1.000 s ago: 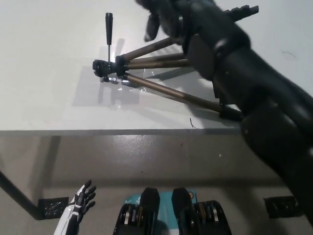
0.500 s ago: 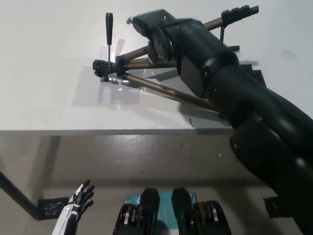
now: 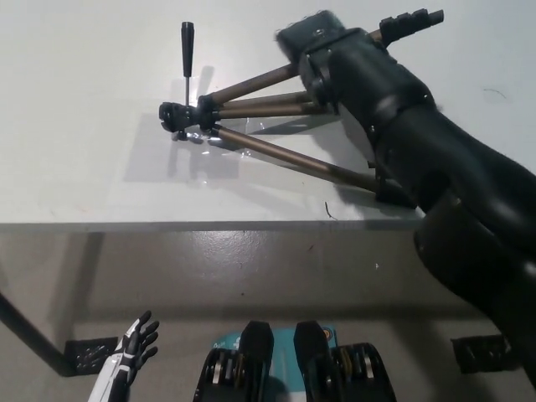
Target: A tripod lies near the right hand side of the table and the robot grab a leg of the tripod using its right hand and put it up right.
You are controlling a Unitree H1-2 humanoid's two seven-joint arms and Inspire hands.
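1. Tripod [image 3: 251, 117]: one of it, lying on its side on the right half of the white table [image 3: 84, 167], its three bronze legs fanned out toward the right and its black head [image 3: 180, 113] pointing left.
2. One thin black pan handle [image 3: 187, 50] sticks out from the head toward the far side of the table.
3. Two hands are in view: my black right hand [image 3: 314, 38] over the table and my white left hand [image 3: 134, 343] low at the lower left, below the table's front edge, well apart from the tripod.
4. My right hand sits above the upper leg [image 3: 255, 82], partway along it, with my forearm crossing over the middle leg and the outer part of the near leg [image 3: 285, 159].
5. My left hand rests with its fingers [image 3: 149, 328] spread, holding nothing.
6. I cannot tell whether my right hand's fingers are closed on the leg: only the back of the hand shows, and it is blurred.
7. The foot of the middle leg is hidden behind my arm; the near foot shows at the arm's near edge, and the far foot [image 3: 410, 21] shows past it.
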